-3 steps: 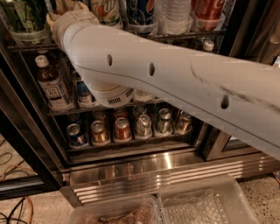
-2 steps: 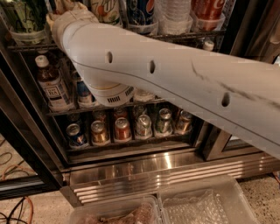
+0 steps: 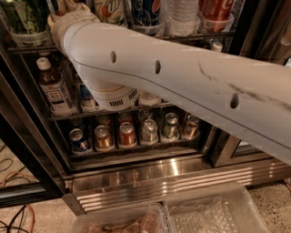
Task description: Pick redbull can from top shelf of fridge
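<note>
At the upper left of the frame, you have a green drink [image 3: 20,18] sitting in a clear holder on the top shelf [image 3: 204,36] of the fridge [image 3: 32,154]. Just right of it, your gripper [image 3: 68,10] pushes in at shelf height, wrapped in a beige cover and cut off by the top edge. It is shut, but you cannot tell whether it is clamped on anything. The redbull can does not show; the spot where the gripper enters is covered by the wrist.

From there your white arm [image 3: 191,77] runs down to the right across the whole frame. Above it on the same shelf stand a 7up can [image 3: 111,10], a Pepsi can [image 3: 148,11], a clear ribbed bottle [image 3: 182,16] and a red can [image 3: 218,10].

Below the arm at left, a white-capped bottle [image 3: 50,86] and a blue can [image 3: 86,95] sit on the middle rack. Lower down, a row of short cans [image 3: 132,133] lines the bottom rack above the ribbed steel base [image 3: 173,179]. Two clear plastic trays [image 3: 213,214] lie on the floor at the bottom edge.
</note>
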Robot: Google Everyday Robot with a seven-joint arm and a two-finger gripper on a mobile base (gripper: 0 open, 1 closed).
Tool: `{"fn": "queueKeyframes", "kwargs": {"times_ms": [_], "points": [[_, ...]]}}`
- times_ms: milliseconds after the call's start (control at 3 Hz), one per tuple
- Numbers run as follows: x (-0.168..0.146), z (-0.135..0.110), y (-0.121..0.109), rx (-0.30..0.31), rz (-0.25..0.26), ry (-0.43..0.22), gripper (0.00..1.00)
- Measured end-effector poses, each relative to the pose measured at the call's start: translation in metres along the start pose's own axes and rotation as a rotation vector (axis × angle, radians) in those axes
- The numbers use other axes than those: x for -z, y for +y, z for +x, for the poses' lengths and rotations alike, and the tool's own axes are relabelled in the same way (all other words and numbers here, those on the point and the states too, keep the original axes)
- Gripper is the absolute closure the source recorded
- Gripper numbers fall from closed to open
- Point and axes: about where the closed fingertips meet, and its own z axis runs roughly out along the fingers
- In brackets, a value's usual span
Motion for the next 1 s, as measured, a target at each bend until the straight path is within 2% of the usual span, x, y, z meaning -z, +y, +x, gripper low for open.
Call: {"fn": "queueKeyframes", "kwargs": {"times_ms": [667,1000], "points": [[-0.0004,0.0005,0.0025,0.0,-0.012,0.014,1.0],[0.0003,-0.0007,0.0058,0.025,-0.038,0.015,1.0]]}}
